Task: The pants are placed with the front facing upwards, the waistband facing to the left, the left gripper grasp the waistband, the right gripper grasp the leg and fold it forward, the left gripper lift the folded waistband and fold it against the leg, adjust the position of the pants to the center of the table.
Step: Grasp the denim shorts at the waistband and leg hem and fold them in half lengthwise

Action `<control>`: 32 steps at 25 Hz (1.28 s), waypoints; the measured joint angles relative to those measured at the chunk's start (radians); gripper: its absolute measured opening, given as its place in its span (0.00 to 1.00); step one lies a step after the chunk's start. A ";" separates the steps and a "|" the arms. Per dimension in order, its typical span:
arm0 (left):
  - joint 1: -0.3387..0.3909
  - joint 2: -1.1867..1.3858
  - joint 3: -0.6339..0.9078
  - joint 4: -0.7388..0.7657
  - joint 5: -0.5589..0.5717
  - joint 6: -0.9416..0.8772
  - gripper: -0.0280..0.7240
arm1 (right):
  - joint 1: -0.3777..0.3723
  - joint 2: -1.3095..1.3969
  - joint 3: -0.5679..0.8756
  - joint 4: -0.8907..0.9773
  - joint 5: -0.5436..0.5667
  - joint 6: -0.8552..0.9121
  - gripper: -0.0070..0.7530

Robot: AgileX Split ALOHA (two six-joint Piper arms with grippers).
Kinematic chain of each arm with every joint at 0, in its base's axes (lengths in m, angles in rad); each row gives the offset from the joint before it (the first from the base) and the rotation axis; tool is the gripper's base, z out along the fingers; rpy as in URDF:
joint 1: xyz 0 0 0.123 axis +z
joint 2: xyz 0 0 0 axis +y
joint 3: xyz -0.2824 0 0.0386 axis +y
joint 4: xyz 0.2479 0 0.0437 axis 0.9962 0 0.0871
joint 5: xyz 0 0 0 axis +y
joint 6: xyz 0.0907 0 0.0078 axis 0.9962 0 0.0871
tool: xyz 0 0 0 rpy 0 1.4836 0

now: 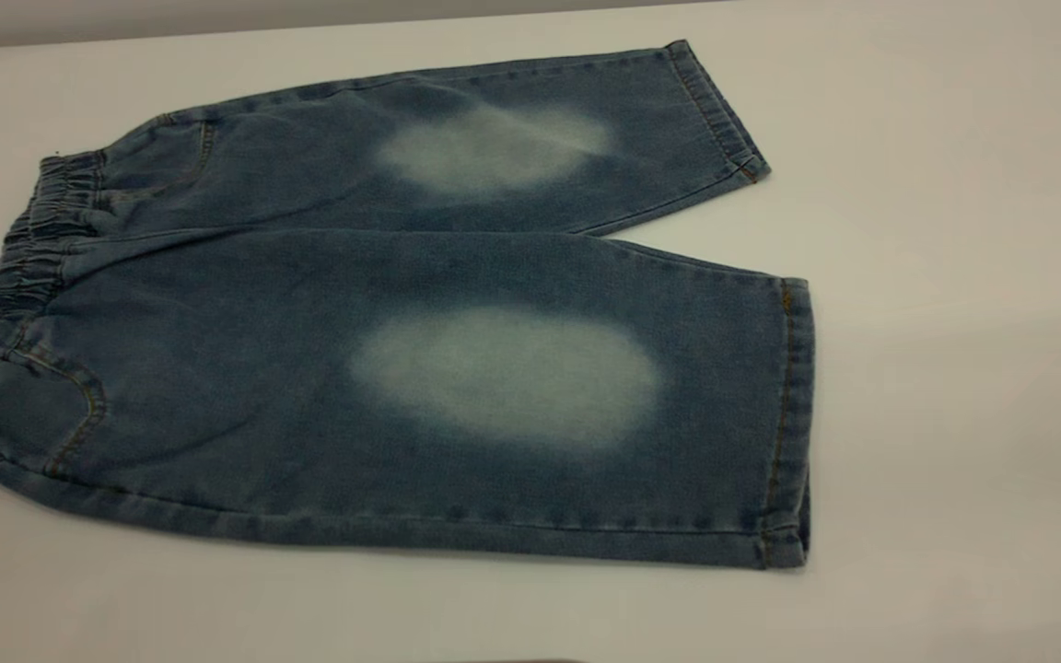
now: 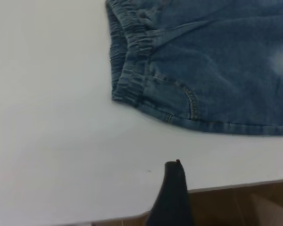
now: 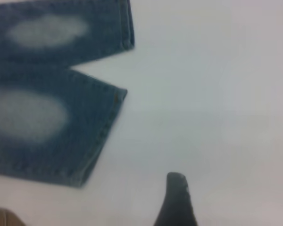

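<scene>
Pants [image 1: 383, 304] spread flat on desk [image 1: 954, 276], front up, waistband [image 1: 5, 276] toward left. Soft, limp denim, light, likely to sag when lifted. Best grasped at gathered waistband and at far leg hem [image 1: 719, 110]. Left gripper [image 2: 172, 188] and right gripper [image 3: 177, 197] apart from cloth; spread of fingers cannot be told.
</scene>
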 joint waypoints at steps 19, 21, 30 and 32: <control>0.002 1.078 -0.136 0.214 -0.423 -0.358 0.79 | 0.000 0.901 -0.017 0.441 -0.362 -0.321 0.64; 0.019 1.184 -0.161 0.211 -0.463 -0.363 0.79 | 0.000 0.975 -0.019 0.522 -0.396 -0.394 0.64; 0.098 1.588 -0.285 0.117 -0.611 -0.360 0.79 | 0.000 1.208 -0.024 0.838 -0.483 -0.714 0.64; 0.098 1.660 -0.295 0.101 -0.639 -0.368 0.79 | 0.000 1.227 -0.024 0.877 -0.489 -0.752 0.64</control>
